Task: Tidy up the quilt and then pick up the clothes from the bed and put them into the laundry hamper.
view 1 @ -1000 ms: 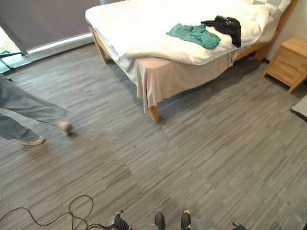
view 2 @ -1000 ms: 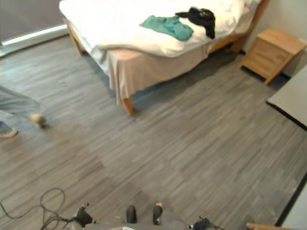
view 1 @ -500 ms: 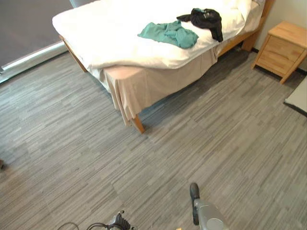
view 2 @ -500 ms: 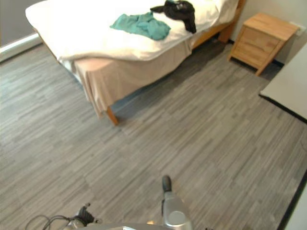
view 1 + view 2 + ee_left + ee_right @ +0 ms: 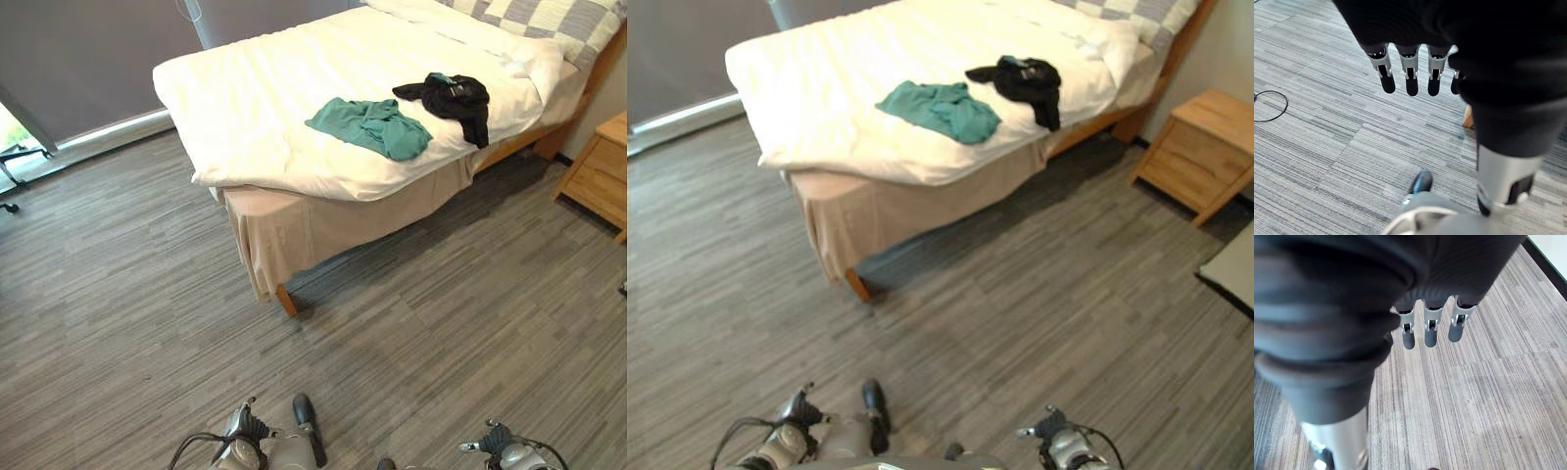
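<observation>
A white quilt covers the bed ahead of me and hangs a little over its near edge. On it, toward the right, lies a crumpled teal garment, and just beyond that a black garment near the pillows. Both hands hang low over the wood-look floor, well short of the bed. The left hand has straight fingers with nothing in them, and the right hand is the same.
A beige sheet drapes down to a wooden bed leg. A wooden nightstand stands right of the bed, and a grey flat edge juts in at the far right. A dark curtain closes the left wall.
The camera has swung and the bed now sits nearer the middle. The person walking at the left a second ago is gone from the picture. The clothes lie as before.
</observation>
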`<state>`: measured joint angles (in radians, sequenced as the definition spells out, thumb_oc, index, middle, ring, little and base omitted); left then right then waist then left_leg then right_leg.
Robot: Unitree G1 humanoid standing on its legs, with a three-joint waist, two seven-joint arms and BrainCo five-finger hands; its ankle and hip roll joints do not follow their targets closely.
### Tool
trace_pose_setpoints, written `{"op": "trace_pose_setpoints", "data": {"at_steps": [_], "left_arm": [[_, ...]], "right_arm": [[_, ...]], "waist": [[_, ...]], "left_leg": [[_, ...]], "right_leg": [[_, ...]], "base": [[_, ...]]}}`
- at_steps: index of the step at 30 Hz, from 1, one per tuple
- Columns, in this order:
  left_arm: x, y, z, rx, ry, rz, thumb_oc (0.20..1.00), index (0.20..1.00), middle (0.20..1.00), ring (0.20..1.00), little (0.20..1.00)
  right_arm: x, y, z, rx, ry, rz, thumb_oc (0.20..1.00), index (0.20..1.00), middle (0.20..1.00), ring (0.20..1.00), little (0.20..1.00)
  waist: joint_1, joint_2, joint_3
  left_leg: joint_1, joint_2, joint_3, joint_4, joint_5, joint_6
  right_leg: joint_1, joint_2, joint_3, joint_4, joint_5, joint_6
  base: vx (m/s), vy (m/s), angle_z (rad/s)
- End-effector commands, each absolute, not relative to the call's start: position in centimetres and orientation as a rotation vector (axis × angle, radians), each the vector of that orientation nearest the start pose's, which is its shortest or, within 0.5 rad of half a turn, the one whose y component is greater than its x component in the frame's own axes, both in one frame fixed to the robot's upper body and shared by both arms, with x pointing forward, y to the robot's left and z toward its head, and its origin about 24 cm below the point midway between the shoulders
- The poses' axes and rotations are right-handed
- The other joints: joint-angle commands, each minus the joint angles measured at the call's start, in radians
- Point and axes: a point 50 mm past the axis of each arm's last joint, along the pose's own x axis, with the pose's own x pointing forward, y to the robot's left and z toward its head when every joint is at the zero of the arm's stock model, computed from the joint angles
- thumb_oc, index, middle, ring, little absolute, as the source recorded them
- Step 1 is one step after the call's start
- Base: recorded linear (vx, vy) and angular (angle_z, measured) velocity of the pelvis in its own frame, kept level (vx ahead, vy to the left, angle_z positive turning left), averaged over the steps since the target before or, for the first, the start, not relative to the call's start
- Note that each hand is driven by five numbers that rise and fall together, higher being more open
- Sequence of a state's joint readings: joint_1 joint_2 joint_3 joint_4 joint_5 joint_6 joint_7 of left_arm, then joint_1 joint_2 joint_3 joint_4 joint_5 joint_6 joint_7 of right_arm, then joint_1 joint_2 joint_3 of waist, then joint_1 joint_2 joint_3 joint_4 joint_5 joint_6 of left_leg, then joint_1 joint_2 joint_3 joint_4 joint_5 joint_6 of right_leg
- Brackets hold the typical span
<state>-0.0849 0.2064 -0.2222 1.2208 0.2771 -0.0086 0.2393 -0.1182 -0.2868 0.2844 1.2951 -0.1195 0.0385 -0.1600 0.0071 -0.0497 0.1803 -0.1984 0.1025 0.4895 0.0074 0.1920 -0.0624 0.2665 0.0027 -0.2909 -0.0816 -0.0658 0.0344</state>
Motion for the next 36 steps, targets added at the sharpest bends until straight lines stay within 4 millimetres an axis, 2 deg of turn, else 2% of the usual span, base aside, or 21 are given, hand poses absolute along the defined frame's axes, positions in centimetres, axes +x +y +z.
{"op": "trace_pose_setpoints", "data": {"at_steps": [1,3,5,7,8,11,12,13,15,18,20,22,23,24,25,27,28,29,30,34,36], "left_arm": [[11.3,22.6,-15.6,0.699,1.113,0.004,1.0,1.0,1.0,1.0,1.0],[9.8,23.6,-15.9,0.683,1.183,0.028,1.0,1.0,1.0,1.0,1.0],[8.8,24.7,-15.9,0.746,1.236,-0.004,1.0,1.0,1.0,1.0,1.0],[8.6,25.6,-15.7,0.792,1.258,-0.025,1.0,1.0,1.0,1.0,1.0],[8.5,26.0,-15.7,0.813,1.264,-0.038,1.0,1.0,1.0,1.0,1.0],[9.7,26.7,-15.2,0.863,1.222,-0.053,1.0,1.0,1.0,1.0,1.0],[10.2,26.7,-15.0,0.878,1.198,-0.06,1.0,1.0,1.0,1.0,1.0],[11.0,26.6,-14.8,0.891,1.169,-0.072,1.0,1.0,1.0,1.0,1.0],[12.4,26.5,-14.4,0.915,1.12,-0.077,1.0,1.0,1.0,1.0,1.0],[13.2,26.3,-14.1,0.936,1.076,-0.091,1.0,1.0,1.0,1.0,1.0],[13.8,25.7,-14.0,0.929,1.031,-0.101,1.0,1.0,1.0,1.0,1.0],[15.4,25.3,-13.4,0.878,0.956,-0.06,1.0,1.0,1.0,1.0,1.0],[17.2,25.1,-12.5,0.819,0.874,-0.003,1.0,1.0,1.0,1.0,1.0],[18.4,25.2,-11.6,0.77,0.817,0.059,1.0,1.0,1.0,1.0,1.0],[20.1,26.1,-10.1,0.748,0.719,0.161,1.0,1.0,1.0,1.0,1.0],[20.6,26.9,-9.1,0.774,0.663,0.211,1.0,1.0,1.0,1.0,1.0],[22.4,28.0,-6.4,0.792,0.504,0.297,1.0,1.0,1.0,1.0,1.0],[22.3,28.0,-6.4,0.793,0.504,0.297,1.0,1.0,1.0,1.0,1.0],[22.9,28.7,-5.0,0.81,0.425,0.333,1.0,1.0,1.0,1.0,1.0],[24.5,32.0,1.4,1.031,0.169,0.375,1.0,1.0,1.0,1.0,1.0],[25.5,32.5,4.3,1.061,0.053,0.402,1.0,1.0,1.0,1.0,1.0]], "right_arm": [[10.8,-24.9,-15.4,-0.652,1.203,-0.015,1.0,1.0,1.0,1.0,1.0],[10.4,-23.8,-15.8,-0.591,1.203,-0.014,1.0,1.0,1.0,1.0,1.0],[10.7,-23.0,-15.9,-0.537,1.193,-0.014,1.0,1.0,1.0,1.0,1.0],[11.7,-22.6,-15.7,-0.513,1.162,-0.019,1.0,1.0,1.0,1.0,1.0],[12.1,-22.5,-15.6,-0.506,1.15,-0.023,1.0,1.0,1.0,1.0,1.0],[11.9,-22.4,-15.6,-0.497,1.151,-0.024,1.0,1.0,1.0,1.0,1.0],[12.0,-22.5,-15.6,-0.486,1.148,-0.038,1.0,1.0,1.0,1.0,1.0],[12.0,-22.6,-15.5,-0.484,1.147,-0.041,1.0,1.0,1.0,1.0,1.0],[11.7,-22.7,-15.6,-0.5,1.163,-0.022,1.0,1.0,1.0,1.0,1.0],[10.9,-23.1,-15.8,-0.501,1.197,-0.035,1.0,1.0,1.0,1.0,1.0],[10.5,-23.5,-15.8,-0.5,1.207,-0.054,1.0,1.0,1.0,1.0,1.0],[10.2,-24.1,-15.8,-0.533,1.213,-0.051,1.0,1.0,1.0,1.0,1.0],[10.4,-24.7,-15.5,-0.556,1.199,-0.064,1.0,1.0,1.0,1.0,1.0],[10.3,-25.2,-15.4,-0.591,1.203,-0.065,1.0,1.0,1.0,1.0,1.0],[10.1,-25.5,-15.4,-0.641,1.207,-0.061,1.0,1.0,1.0,1.0,1.0],[10.0,-25.8,-15.3,-0.658,1.207,-0.064,1.0,1.0,1.0,1.0,1.0],[9.6,-26.0,-15.3,-0.631,1.198,-0.1,1.0,1.0,1.0,1.0,1.0],[9.6,-26.0,-15.3,-0.631,1.198,-0.1,1.0,1.0,1.0,1.0,1.0],[9.6,-25.9,-15.2,-0.621,1.176,-0.121,1.0,1.0,1.0,1.0,1.0],[7.8,-25.5,-15.5,-0.559,1.164,-0.119,1.0,1.0,1.0,1.0,1.0],[7.0,-25.4,-15.7,-0.572,1.196,-0.09,1.0,1.0,1.0,1.0,1.0]], "waist": [[0.038,-0.03,-0.023],[0.044,-0.046,-0.029],[0.021,-0.037,-0.011],[-0.003,-0.023,0.014],[-0.012,-0.012,0.027],[-0.029,-0.003,0.039],[-0.04,-0.002,0.039],[-0.052,-0.004,0.039],[-0.075,-0.006,0.03],[-0.098,0.0,0.011],[-0.106,0.009,-0.001],[-0.097,0.013,0.009],[-0.086,0.007,0.032],[-0.074,0.0,0.045],[-0.055,-0.002,0.046],[-0.054,0.006,0.038],[-0.059,0.015,0.028],[-0.058,0.014,0.026],[-0.059,0.017,0.024],[-0.088,0.036,-0.009],[-0.092,0.041,-0.014]], "left_leg": [[0.137,-0.01,-0.049,-0.028,-0.106,-0.008],[0.186,-0.03,-0.061,-0.085,-0.128,0.018],[0.226,-0.004,-0.034,-0.095,-0.151,0.036],[0.256,0.015,-0.036,-0.095,-0.17,0.039],[0.27,0.023,-0.036,-0.095,-0.173,0.037],[0.288,0.024,-0.063,-0.095,-0.185,0.02],[0.291,0.019,-0.074,-0.095,-0.193,0.013],[0.298,0.015,-0.091,-0.095,-0.207,0.004],[0.311,0.016,-0.124,-0.095,-0.231,-0.016],[0.353,0.036,-0.131,-0.095,-0.251,-0.038],[0.391,0.04,-0.135,-0.095,-0.249,-0.04],[0.334,0.072,-0.162,0.069,-0.237,-0.053],[0.266,0.09,-0.187,0.179,-0.205,-0.062],[0.21,0.084,-0.222,0.22,-0.18,-0.062],[0.178,0.04,-0.249,0.155,-0.199,-0.053],[0.203,0.036,-0.238,0.098,-0.197,-0.049],[0.229,0.045,-0.214,0.054,-0.178,-0.057],[0.227,0.045,-0.213,0.052,-0.175,-0.056],[0.238,0.035,-0.228,0.028,-0.179,-0.056],[0.317,0.031,-0.185,-0.082,-0.169,-0.063],[0.331,0.033,-0.174,-0.091,-0.173,-0.066]], "right_leg": [[-0.002,-0.078,0.076,0.057,-0.096,0.086],[-0.049,-0.078,0.064,0.246,-0.082,0.123],[-0.184,-0.087,0.062,0.475,-0.011,0.179],[-0.32,-0.114,0.069,0.664,0.034,0.2],[-0.362,-0.135,0.056,0.686,0.035,0.196],[-0.366,-0.163,0.048,0.488,-0.016,0.149],[-0.37,-0.161,0.082,0.389,-0.013,0.142],[-0.362,-0.161,0.125,0.248,0.014,0.147],[-0.386,-0.179,0.222,0.096,0.079,0.169],[-0.405,-0.193,0.267,0.062,0.117,0.186],[-0.375,-0.177,0.265,0.052,0.112,0.17],[-0.324,-0.165,0.236,0.031,0.1,0.149],[-0.291,-0.163,0.216,0.022,0.092,0.13],[-0.266,-0.165,0.19,0.005,0.084,0.119],[-0.234,-0.168,0.168,-0.006,0.066,0.116],[-0.228,-0.164,0.158,0.002,0.061,0.118],[-0.22,-0.162,0.15,0.01,0.051,0.119],[-0.224,-0.162,0.151,0.01,0.052,0.119],[-0.219,-0.158,0.155,0.016,0.047,0.12],[-0.199,-0.151,0.154,0.012,0.047,0.134],[-0.195,-0.154,0.155,0.006,0.05,0.139]], "base": [[0.3,0.076,0.36],[0.37,0.114,0.42],[0.22,0.082,0.78],[0.19,0.069,0.57],[0.26,0.042,0.5],[0.31,-0.063,0.22],[0.3,-0.146,0.17],[0.34,-0.203,0.22],[0.34,-0.266,0.25],[0.28,-0.241,0.7],[0.31,-0.228,0.31],[0.21,-0.312,0.09],[0.01,-0.311,0.25],[0.04,-0.238,0.55],[0.04,-0.126,0.54],[0.14,-0.005,0.42],[0.16,0.03,0.25],[0.14,0.045,0.11],[0.1,0.035,0.07],[0.17,0.056,0.09],[0.11,0.035,-0.23]]}}
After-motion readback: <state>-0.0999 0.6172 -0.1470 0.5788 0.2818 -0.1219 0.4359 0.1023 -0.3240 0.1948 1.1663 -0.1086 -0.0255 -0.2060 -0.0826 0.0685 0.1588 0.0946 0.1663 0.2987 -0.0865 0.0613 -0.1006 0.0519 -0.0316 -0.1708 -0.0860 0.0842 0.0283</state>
